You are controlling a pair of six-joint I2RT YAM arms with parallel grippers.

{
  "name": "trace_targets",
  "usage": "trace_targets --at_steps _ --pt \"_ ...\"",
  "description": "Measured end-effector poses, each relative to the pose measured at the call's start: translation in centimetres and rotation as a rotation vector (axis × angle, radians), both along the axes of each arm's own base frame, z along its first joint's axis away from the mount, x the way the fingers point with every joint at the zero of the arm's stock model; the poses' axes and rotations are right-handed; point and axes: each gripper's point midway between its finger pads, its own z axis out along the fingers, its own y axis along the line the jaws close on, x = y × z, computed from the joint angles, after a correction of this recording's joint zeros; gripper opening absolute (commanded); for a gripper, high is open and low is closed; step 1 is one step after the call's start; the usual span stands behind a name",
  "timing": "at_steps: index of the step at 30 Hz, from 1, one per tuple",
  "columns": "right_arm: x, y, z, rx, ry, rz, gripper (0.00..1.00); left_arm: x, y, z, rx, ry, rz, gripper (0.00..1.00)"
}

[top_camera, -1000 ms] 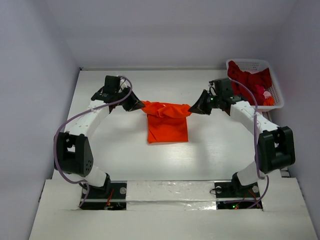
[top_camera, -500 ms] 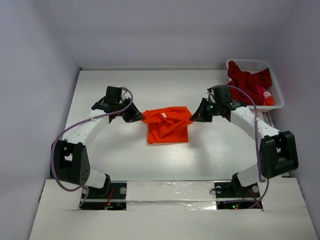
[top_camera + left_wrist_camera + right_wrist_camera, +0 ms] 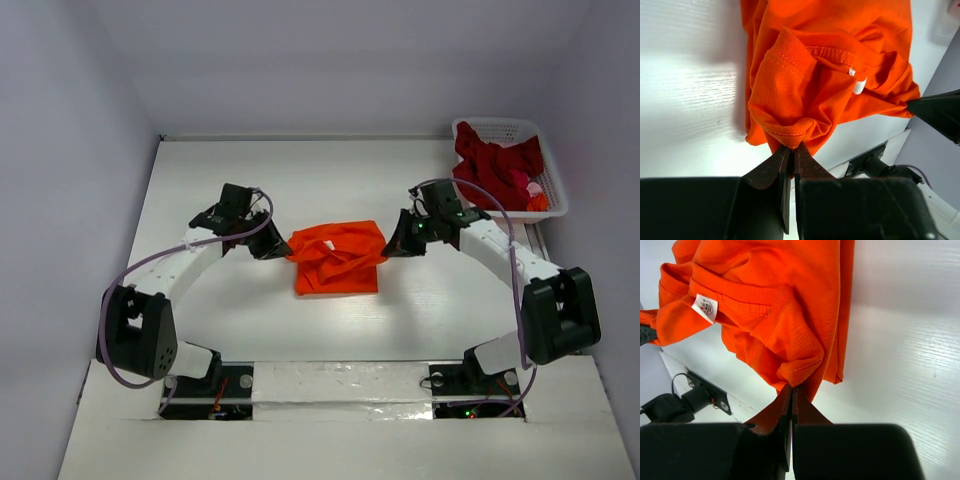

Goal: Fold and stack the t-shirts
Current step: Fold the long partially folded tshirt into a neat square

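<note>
Now, mid-fold, we hold the orange t-shirt [image 3: 338, 264] at the middle of the table [image 3: 300, 170]. The left gripper [image 3: 274, 248] and right gripper [image 3: 392, 244] are clamped on its far corners; next, that edge needs laying evenly over the near hem.

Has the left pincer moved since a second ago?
Yes. The left pincer, shut on the bright orange cloth t-shirt, has come back from the white table's far edge toward the near one.

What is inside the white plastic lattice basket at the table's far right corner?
Crumpled dark red cloth fills most of the basket, with a pink piece and an orange patch at its near right. How many garments these are, and anything beneath them, is covered.
</note>
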Motion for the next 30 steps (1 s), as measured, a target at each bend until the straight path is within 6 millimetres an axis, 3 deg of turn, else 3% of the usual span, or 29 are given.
trace_targets --at_steps 5,7,8,10,11,12,14,15,16,20,21,23,26,28,30 --pt "-1.0 0.2 -0.8 -0.034 -0.001 0.035 0.01 -1.5 0.0 -1.4 0.04 0.03 -0.023 0.0" --pt "-2.0 0.1 -1.6 -0.053 0.022 0.049 0.17 -2.5 0.0 -2.2 0.065 0.053 -0.042 0.02" --pt "-2.6 0.0 -2.1 -0.063 0.034 0.056 0.35 -3.2 -0.1 -2.6 0.081 0.067 -0.058 0.05" --pt "-3.7 -0.5 -2.7 -0.082 0.056 0.064 0.57 -4.6 -0.1 -3.6 0.113 0.096 -0.089 0.22" --pt "-4.3 -0.8 -3.0 -0.095 0.067 0.065 0.73 -5.4 0.0 -4.0 0.126 0.11 -0.103 0.29" --pt "-4.9 -1.1 -3.1 -0.105 0.076 0.063 0.76 -6.4 0.2 -4.4 0.14 0.13 -0.116 0.46" --pt "-5.8 -1.9 -2.7 -0.132 0.075 0.063 0.78 -8.3 0.6 -4.5 0.163 0.158 -0.136 0.61" --pt "-6.0 -2.2 -2.2 -0.141 0.061 0.058 0.78 -9.1 0.9 -4.3 0.171 0.165 -0.142 0.74" --pt "-6.3 -2.6 -1.6 -0.149 0.043 0.053 0.79 -9.7 1.0 -3.8 0.174 0.158 -0.15 0.75" --pt "-6.8 -3.7 1.8 -0.17 -0.041 0.026 0.76 -10.8 2.1 -1.4 0.182 0.104 -0.124 0.65" --pt "-6.5 -3.7 2.5 -0.168 -0.061 0.023 0.75 -10.6 2.3 -0.8 0.19 0.085 -0.109 0.56" --pt "-5.7 -3.4 3.5 -0.161 -0.087 0.019 0.74 -9.5 2.1 1.0 0.177 0.025 -0.087 0.5" --pt "-4.2 -2.6 3.0 -0.155 -0.066 0.029 0.71 -6.5 1.0 2.7 0.158 -0.044 -0.055 0.32" --pt "-3.0 -1.7 1.9 -0.152 -0.017 0.043 0.7 -4.4 0.1 2.6 0.156 -0.06 -0.052 0.3" --pt "-1.6 -0.8 0.5 -0.152 0.023 0.058 0.68 -2.5 -0.8 1.0 0.166 -0.048 -0.051 0.34"
